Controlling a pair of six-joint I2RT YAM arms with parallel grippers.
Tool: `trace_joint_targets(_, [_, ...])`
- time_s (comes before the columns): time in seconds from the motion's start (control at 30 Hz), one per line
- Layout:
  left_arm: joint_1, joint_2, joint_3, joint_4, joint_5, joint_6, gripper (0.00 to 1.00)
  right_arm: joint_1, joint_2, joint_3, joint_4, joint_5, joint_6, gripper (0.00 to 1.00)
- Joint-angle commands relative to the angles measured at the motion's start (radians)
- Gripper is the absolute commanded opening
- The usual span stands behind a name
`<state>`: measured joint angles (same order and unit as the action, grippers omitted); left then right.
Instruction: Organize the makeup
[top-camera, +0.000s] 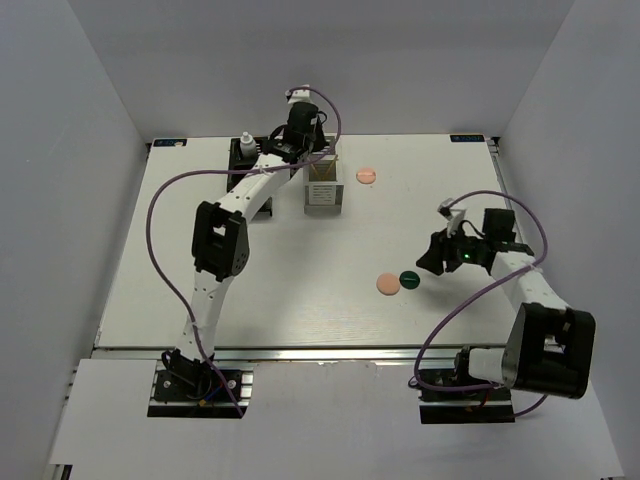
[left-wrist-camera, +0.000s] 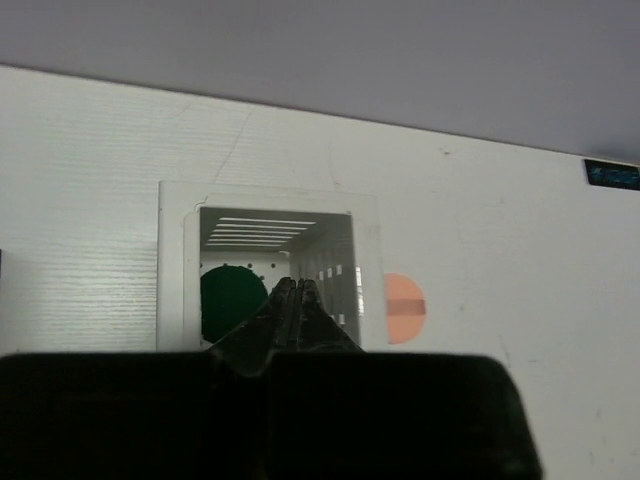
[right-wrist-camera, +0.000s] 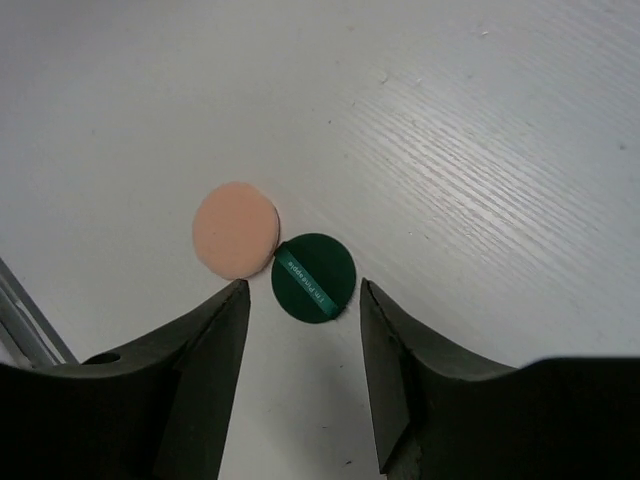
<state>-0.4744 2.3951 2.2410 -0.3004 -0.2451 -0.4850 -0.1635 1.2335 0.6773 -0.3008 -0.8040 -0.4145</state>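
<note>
A peach disc (top-camera: 387, 284) and a dark-green disc (top-camera: 409, 279) lie touching on the table right of centre. My right gripper (top-camera: 435, 256) is open just right of them. In the right wrist view its jaws (right-wrist-camera: 300, 295) stand apart around the near edge of the green disc (right-wrist-camera: 314, 277), with the peach disc (right-wrist-camera: 236, 229) beyond the left finger. My left gripper (top-camera: 312, 150) is shut and empty over the white slatted box (top-camera: 323, 187). In the left wrist view its tips (left-wrist-camera: 296, 285) hang above the box (left-wrist-camera: 172, 262), which holds another green disc (left-wrist-camera: 232, 303). A second peach disc (top-camera: 367, 175) lies right of the box and also shows in the left wrist view (left-wrist-camera: 404, 308). Thin yellow sticks are visible in the white box.
A black slatted box (top-camera: 245, 162) stands at the far left with a small white bottle (top-camera: 245, 140) in it, beside the left arm. Grey walls close the table at the back and both sides.
</note>
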Motion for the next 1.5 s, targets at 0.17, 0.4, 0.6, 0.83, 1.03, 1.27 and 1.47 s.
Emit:
trace_joint_targets(0.17, [0.007,-0.491,-0.301,0.130,0.288,0.048,0.62,0.269,0.161,0.134,-0.132,0.401,-0.155,0.60])
trace_joint_targets(0.4, [0.016,-0.917,-0.845,0.172,0.369,0.053,0.82,0.331,0.190,0.107,-0.138,0.525,-0.135,0.63])
trace_joint_targets(0.6, [0.017,-1.214,-1.219,0.194,0.342,-0.052,0.82,0.372,0.231,0.080,-0.110,0.563,-0.156,0.61])
trace_joint_targets(0.83, [0.016,-1.424,-1.465,0.211,0.306,-0.179,0.82,0.410,0.288,0.045,-0.051,0.583,-0.136,0.48])
trace_joint_targets(1.03, [0.016,-1.531,-1.590,0.198,0.319,-0.256,0.82,0.412,0.281,0.008,-0.029,0.600,-0.139,0.10])
trace_joint_targets(1.27, [0.016,-1.588,-1.712,0.254,0.366,-0.340,0.82,0.410,0.196,0.129,-0.005,0.579,-0.176,0.00])
trace_joint_targets(1.47, [0.016,-1.544,-1.794,0.352,0.473,-0.450,0.82,0.423,0.395,0.572,0.046,0.480,0.107,0.00])
